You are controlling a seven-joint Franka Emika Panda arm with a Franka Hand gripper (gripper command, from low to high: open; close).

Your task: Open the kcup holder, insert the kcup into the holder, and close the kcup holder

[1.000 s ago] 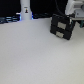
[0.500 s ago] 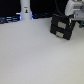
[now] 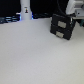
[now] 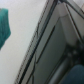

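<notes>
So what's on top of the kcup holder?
The arm hangs right above the holder, covering its top; whether anything rests there, and the end effector's state, can't be seen.

Both views are soft and low in detail. The exterior view is unevenly bright, its pale table (image 3: pixel 35 55) nearly washed out, with a blue glow at upper left. The wrist view is heavily blurred.
</notes>
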